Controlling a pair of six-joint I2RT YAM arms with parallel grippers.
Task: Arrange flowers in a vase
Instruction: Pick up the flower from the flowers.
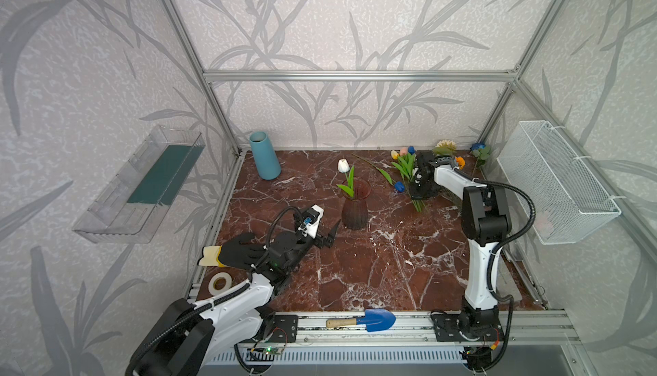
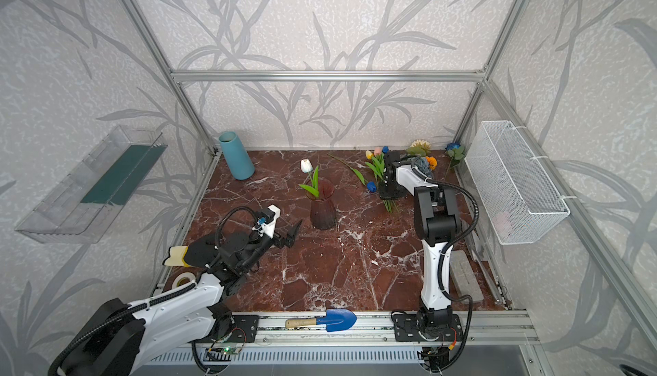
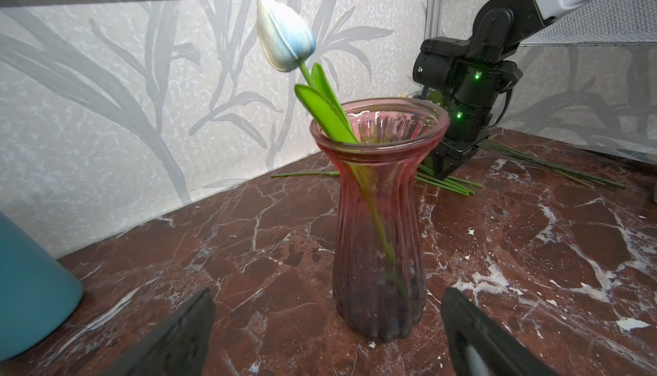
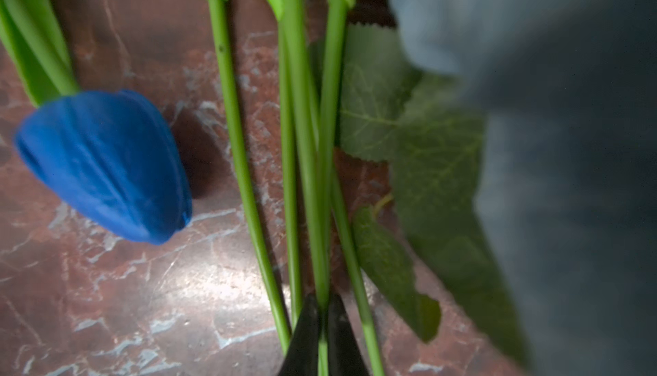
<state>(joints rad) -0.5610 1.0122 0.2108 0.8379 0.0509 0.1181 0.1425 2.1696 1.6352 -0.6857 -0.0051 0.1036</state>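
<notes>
A ribbed pink glass vase (image 1: 354, 204) stands on the red-brown marble tabletop (image 1: 373, 278), with a white tulip with green leaves (image 1: 343, 166) leaning inside it. The left gripper (image 1: 329, 236) hovers just beside the vase, jaws wide apart and empty. Beyond the vase lies a loose bunch of artificial flowers (image 1: 409, 171). There the right gripper (image 4: 322, 303) is pinched onto one thin green stem (image 4: 330, 107), near a blue tulip (image 4: 103, 164).

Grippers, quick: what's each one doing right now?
Left gripper: open, holding nothing.
Right gripper: jaws shut on a green stem among the loose flowers.
</notes>
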